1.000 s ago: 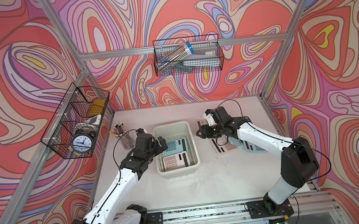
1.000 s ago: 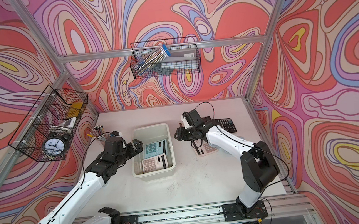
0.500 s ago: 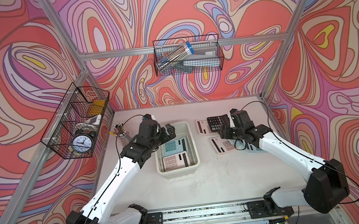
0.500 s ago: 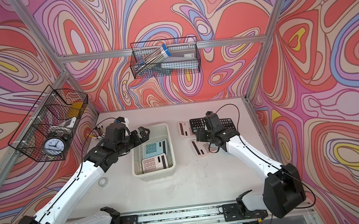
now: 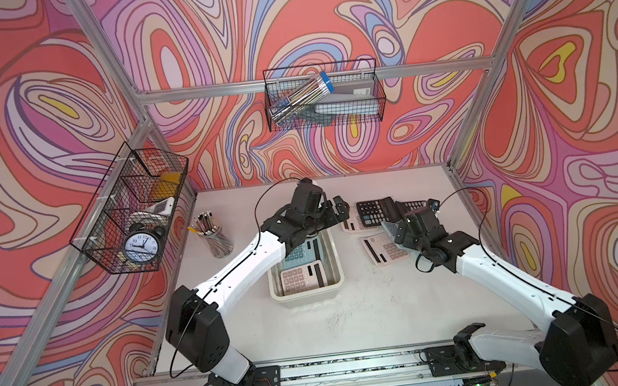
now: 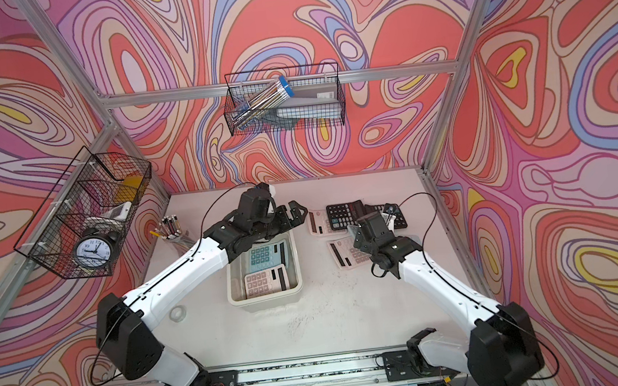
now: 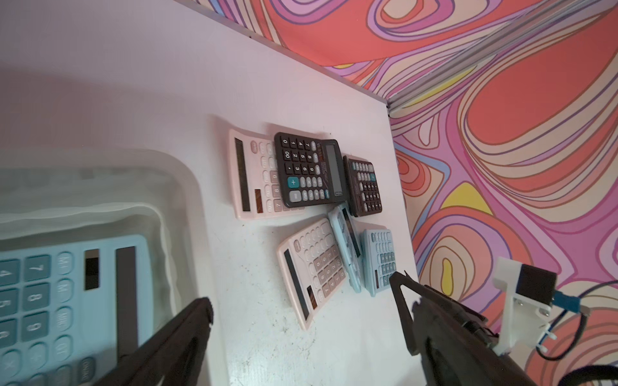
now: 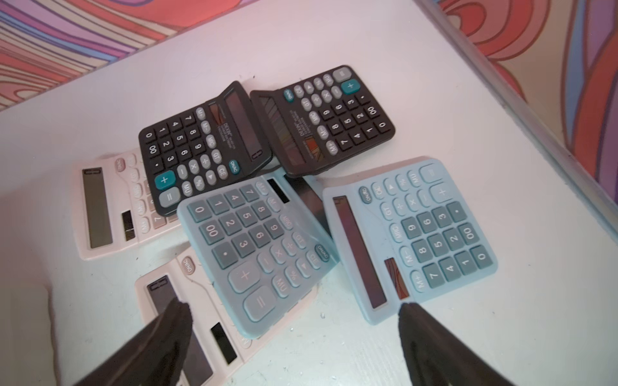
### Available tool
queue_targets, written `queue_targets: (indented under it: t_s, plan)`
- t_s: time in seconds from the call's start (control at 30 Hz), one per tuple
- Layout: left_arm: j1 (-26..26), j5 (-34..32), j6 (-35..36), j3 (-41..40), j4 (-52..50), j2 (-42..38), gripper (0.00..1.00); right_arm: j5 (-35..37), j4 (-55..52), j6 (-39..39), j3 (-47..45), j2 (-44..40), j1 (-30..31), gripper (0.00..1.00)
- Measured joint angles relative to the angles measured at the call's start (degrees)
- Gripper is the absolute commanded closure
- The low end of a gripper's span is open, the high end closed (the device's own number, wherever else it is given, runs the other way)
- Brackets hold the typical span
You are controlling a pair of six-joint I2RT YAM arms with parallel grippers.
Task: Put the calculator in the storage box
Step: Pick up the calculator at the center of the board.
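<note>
Right jaws wide open and empty over the tilted light-blue plastic calculator (image 8: 254, 247) (leaning on a pink plastic calculator (image 8: 187, 267)) on the white tabletop (image 5: 371, 312), right of centre in both top views. I'd descend square and pinch its narrow width; a skewed grip likely slips. Left jaws open and empty above the cream-white plastic storage box (image 5: 308, 297), mid-frame. The right wrist view shows the tilt; the top views mostly hide it.

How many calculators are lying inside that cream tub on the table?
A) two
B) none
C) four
A: a blue calculator and a pink calculator lie next to each other in the storage box.
</note>
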Motion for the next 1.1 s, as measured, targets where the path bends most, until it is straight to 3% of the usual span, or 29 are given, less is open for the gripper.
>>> queue_targets:
  t_s: [0.1,0.2,0.3,0.37,0.73,0.9,1.1]
  plan:
    - [-1.4,2.1,-1.2,6.5,-0.1,6.3,0.01,3.1,0.6,0.7,-2.2,-4.5,0.0,0.02]
    - [-2.5,4.0,-2.9,10.2,0.0,11.4,0.08,5.2,2.1,1.0,-4.5,-8.8,0.0,0.02]
    - [-3.3,6.1,-5.1,13.0,0.0,16.6,0.26,7.0,3.0,1.2,-6.3,-11.5,0.0,0.02]
    - [-3.9,7.0,-6.6,16.0,-0.5,20.6,0.29,7.9,3.7,1.4,-7.0,-12.2,0.0,0.02]
    - [-7.4,9.9,-13.4,29.2,-2.5,34.5,0.33,9.9,5.2,2.0,-9.2,-15.3,-0.1,0.02]
    - [-7.8,11.5,-16.5,33.0,-2.5,38.4,0.38,10.6,5.7,2.1,-9.7,-17.2,-0.1,0.02]
    - [-7.8,12.1,-18.8,34.6,-2.9,42.3,0.37,10.9,5.8,2.2,-9.7,-18.0,-0.1,0.02]
